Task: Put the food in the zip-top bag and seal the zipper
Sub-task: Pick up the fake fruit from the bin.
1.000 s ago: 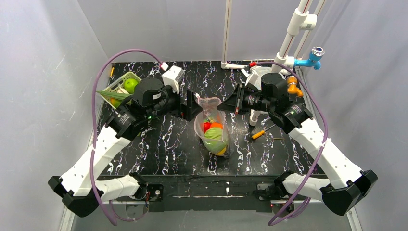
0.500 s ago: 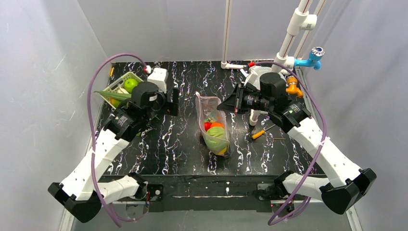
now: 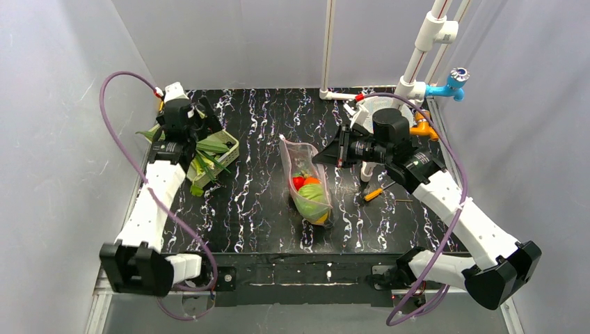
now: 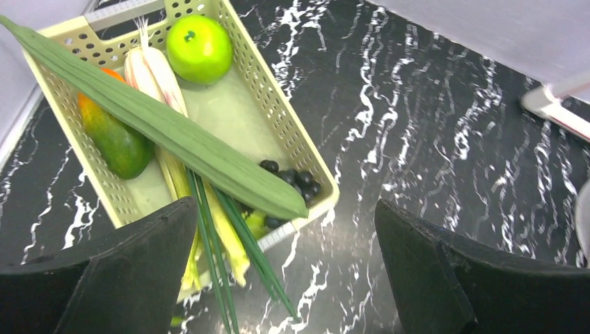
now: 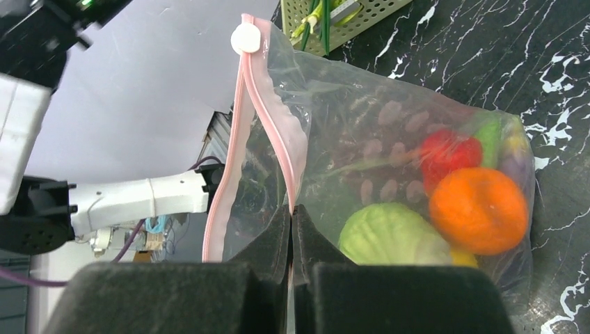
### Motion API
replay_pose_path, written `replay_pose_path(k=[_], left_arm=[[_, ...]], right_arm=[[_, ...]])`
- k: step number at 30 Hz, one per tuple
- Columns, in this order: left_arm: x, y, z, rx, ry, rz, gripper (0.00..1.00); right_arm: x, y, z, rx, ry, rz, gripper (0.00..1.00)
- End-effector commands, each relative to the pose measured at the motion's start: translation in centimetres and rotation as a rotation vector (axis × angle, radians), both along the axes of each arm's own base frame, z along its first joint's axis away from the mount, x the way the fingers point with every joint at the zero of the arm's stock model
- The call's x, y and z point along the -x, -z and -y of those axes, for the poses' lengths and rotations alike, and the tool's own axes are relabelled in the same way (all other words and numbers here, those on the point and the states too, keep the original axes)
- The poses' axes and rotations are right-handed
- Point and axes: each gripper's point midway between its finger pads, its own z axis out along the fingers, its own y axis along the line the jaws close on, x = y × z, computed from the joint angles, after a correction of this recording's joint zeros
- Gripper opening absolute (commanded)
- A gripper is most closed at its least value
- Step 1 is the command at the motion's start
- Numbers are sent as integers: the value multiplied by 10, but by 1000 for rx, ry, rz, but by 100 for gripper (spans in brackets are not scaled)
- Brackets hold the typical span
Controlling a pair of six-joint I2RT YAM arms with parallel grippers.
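The clear zip-top bag (image 3: 309,191) lies mid-table and holds red, orange, green and yellow toy food. In the right wrist view the bag (image 5: 389,132) shows an orange fruit (image 5: 477,209), a red one (image 5: 449,153) and a green cabbage (image 5: 389,233). The pink zipper (image 5: 224,174) gapes open, with its white slider (image 5: 244,38) at the far end. My right gripper (image 5: 291,216) is shut on one lip of the mouth, and it also shows in the top view (image 3: 319,156). My left gripper (image 4: 285,271) is open and empty above the basket's back end, at the far left in the top view (image 3: 203,125).
The pale green basket (image 4: 278,104) holds a green apple (image 4: 199,49), a long green leaf (image 4: 167,132), a green-orange fruit (image 4: 115,139) and dark grapes (image 4: 292,177). An orange-handled screwdriver (image 3: 373,194) lies right of the bag. White pipes (image 3: 417,62) and a blue tap (image 3: 452,83) stand back right.
My left arm let go of the bag's mouth and swung back-left to over the basket. The right gripper still holds the bag's lip, and the mouth has sagged a little.
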Motion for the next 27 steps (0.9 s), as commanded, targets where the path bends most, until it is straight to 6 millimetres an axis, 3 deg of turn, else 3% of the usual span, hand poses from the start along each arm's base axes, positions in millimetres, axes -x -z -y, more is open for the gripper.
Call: replay_pose_path(k=[1, 8, 11, 20, 27], left_arm=[[-41, 19, -19, 84, -77, 16, 98], [-104, 53, -53, -71, -140, 6, 93], [-124, 73, -79, -128, -171, -40, 89], [-162, 113, -121, -219, -195, -120, 88], [-184, 135, -127, -218, -136, -148, 86]], right_arm=[[1, -16, -8, -42, -55, 58, 1], [-4, -5, -11, -26, -80, 17, 1], [-7, -3, -11, -20, -85, 3, 1], [-26, 9, -3, -8, -61, -43, 1], [-36, 14, -8, -17, -70, -80, 1]])
